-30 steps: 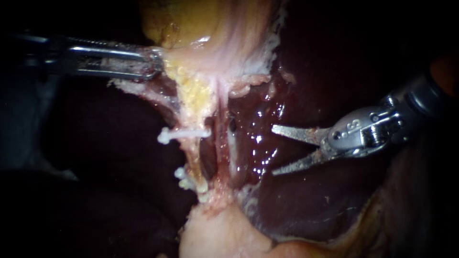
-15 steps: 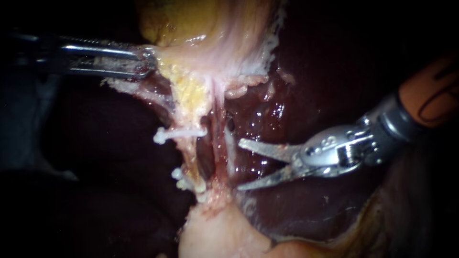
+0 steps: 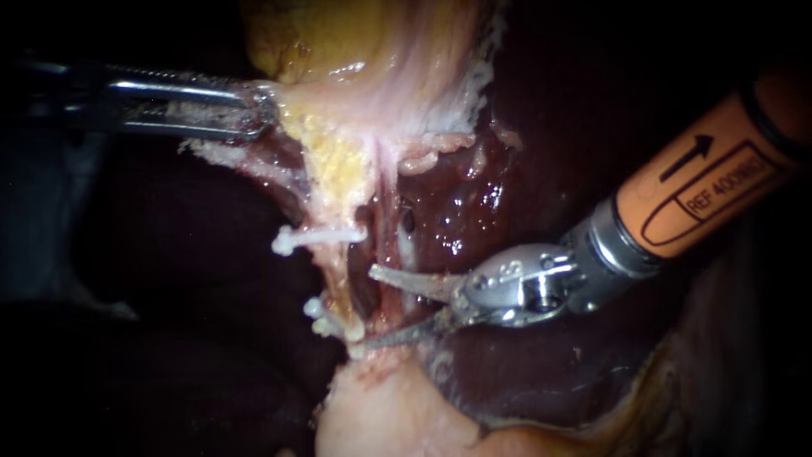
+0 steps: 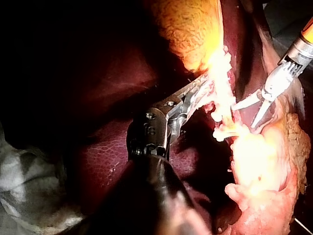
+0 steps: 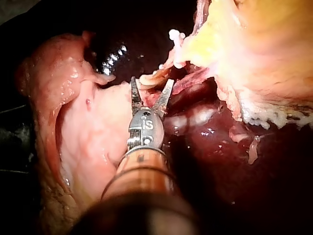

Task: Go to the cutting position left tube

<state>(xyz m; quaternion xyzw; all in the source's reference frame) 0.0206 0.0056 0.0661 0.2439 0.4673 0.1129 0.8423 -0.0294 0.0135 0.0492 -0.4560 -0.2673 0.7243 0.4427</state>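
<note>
Now, on the endoscope, my left instrument [image 3: 258, 108] has its pincer clamped on the gallbladder [image 3: 372, 51]. My right instrument [image 3: 366, 309] has its pincer spread, tips just beside the left tube [image 3: 338, 275], between the clips [image 3: 317, 238]. The neighbouring strand [image 3: 393, 292] lies behind the blades, but closing now could strike a clip.

Left wrist view: if that hold slipped, I judge the tube would slacken.

Right wrist view: pale tissue sits between the blades. Which tube it is, I cannot tell.

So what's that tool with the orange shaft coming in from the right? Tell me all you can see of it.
It is the right instrument: a broad orange shaft, then a grey collar and a shiny metal wrist, ending in two slim pointed blades. The blades stand open, with a clear gap between them. It comes in from the upper right over the dark liver, and its tips reach the pale tube near the white clips. Whether a blade touches tissue I cannot tell.
</note>
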